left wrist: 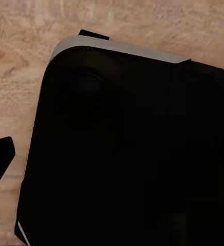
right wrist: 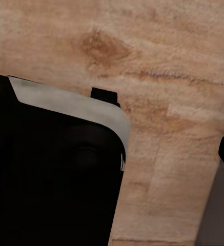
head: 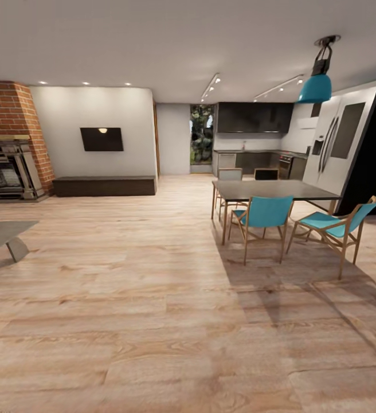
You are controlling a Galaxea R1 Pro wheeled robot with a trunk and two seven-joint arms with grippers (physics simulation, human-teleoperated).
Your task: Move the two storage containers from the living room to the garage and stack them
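Head view: living room (head: 153,275), wood-plank floor.

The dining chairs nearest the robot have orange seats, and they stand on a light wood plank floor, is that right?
Not quite. The head view shows the two nearest dining chairs with teal-blue seats, not orange. They do stand on the light wood-plank floor, beside the dark dining table.
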